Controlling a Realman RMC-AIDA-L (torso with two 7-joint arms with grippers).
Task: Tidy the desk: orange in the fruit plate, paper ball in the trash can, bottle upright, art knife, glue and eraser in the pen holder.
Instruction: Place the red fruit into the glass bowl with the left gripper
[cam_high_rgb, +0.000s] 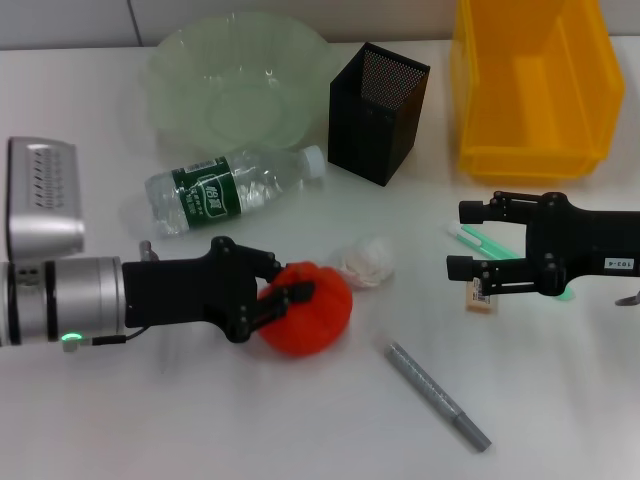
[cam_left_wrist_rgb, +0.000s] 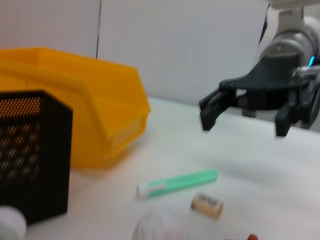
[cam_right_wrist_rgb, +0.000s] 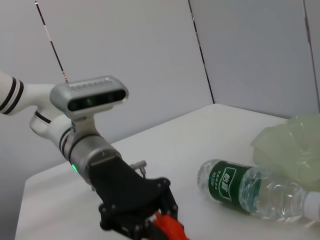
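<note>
Jaws of the left gripper (cam_high_rgb: 285, 295) were clamped on the wrinkled red-orange round orange (cam_high_rgb: 308, 308), which sat between them at desk level; that hold looked meant for carrying the fruit to the wide, shallow, pale-green translucent fruit plate (cam_high_rgb: 180, 70), which stood well beyond the jaws. Just past them the small clear plastic bottle with the dark green label (cam_high_rgb: 232, 188) lay on its side, not yet upright, and the crumpled white paper ball (cam_high_rgb: 365, 262) rested near the orange, on its far side from the jaws.

The right gripper (cam_high_rgb: 470, 240) hung with its jaws apart and nothing between them. Just under its lower finger lay the tiny beige eraser with the barcode sticker (cam_high_rgb: 482, 296), and the slim green glue stick with a white end (cam_left_wrist_rgb: 177, 183) lay beneath the jaws, so this arm seemed poised over the small items. The grey pen-shaped art knife (cam_high_rgb: 437, 394) lay apart, nearer the robot. The black square mesh pen holder (cam_high_rgb: 376, 112) and the bright yellow rectangular trash can (cam_high_rgb: 535, 85) stood well beyond both.

The white desk (cam_high_rgb: 200, 420) was matte and smooth, backed by a plain pale-grey panelled wall (cam_right_wrist_rgb: 125, 50).
</note>
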